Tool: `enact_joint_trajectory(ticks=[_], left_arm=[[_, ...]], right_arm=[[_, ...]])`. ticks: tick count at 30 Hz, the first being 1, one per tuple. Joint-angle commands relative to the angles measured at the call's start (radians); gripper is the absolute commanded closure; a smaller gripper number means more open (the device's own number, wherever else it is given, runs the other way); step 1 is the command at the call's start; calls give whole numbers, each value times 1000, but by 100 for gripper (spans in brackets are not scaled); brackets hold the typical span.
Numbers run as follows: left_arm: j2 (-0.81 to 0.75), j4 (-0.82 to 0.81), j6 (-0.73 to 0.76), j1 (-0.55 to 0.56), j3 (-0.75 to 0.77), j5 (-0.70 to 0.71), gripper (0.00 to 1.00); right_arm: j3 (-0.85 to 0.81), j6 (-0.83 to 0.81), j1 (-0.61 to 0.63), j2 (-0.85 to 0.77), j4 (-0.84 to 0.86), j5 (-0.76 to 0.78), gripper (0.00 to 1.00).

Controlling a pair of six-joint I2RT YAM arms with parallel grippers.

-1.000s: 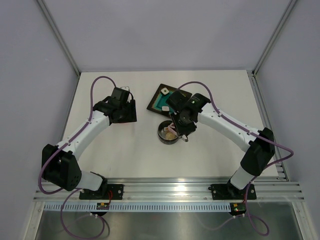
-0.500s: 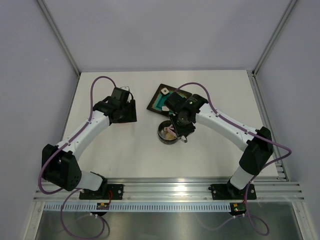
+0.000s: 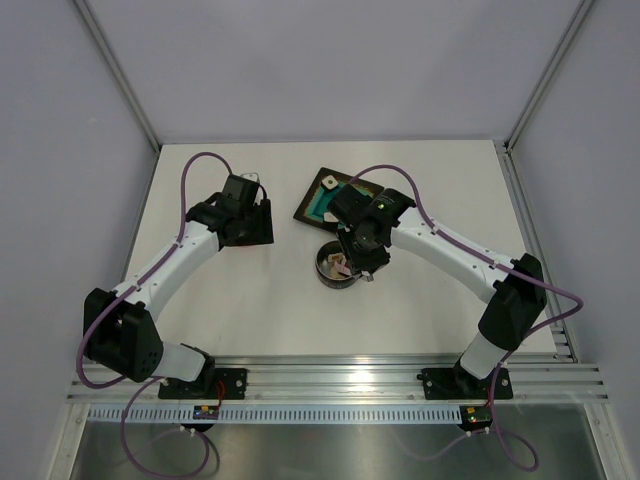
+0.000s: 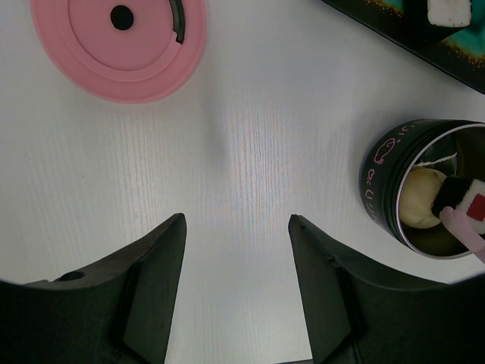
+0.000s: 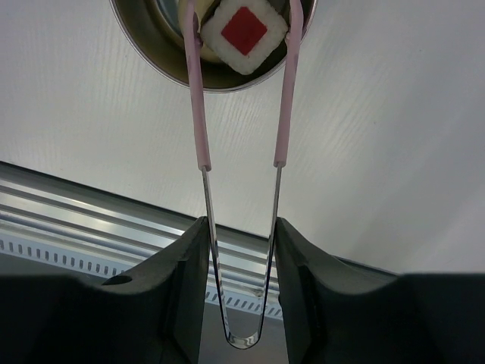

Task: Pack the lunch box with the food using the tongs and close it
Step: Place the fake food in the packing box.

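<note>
Pink-sleeved wire tongs, held by the right gripper, flank a red-spotted white cube in the shiny steel lunch box. The left gripper is wide open, and the pink lid is cut off up top.

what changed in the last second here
The right end effector, gripping the tongs, slid slightly left and away from the bases, bringing the cube further over the lunch box. The cube is still between the tong tips, but now let go. The left end effector, open and empty, the lid and the tray stayed put.
</note>
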State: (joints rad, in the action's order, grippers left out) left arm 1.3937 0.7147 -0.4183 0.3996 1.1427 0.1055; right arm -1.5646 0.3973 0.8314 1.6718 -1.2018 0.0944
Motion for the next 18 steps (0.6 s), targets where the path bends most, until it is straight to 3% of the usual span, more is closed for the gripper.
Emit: enact_joint_trajectory(ticks=[1, 18], left_arm=[[-28, -35, 6, -5, -4, 7, 39], [-38, -32, 6, -5, -9, 10, 39]], right_arm=[[-40, 9, 12, -4, -10, 24, 55], [-126, 6, 20, 0, -24, 57, 56]])
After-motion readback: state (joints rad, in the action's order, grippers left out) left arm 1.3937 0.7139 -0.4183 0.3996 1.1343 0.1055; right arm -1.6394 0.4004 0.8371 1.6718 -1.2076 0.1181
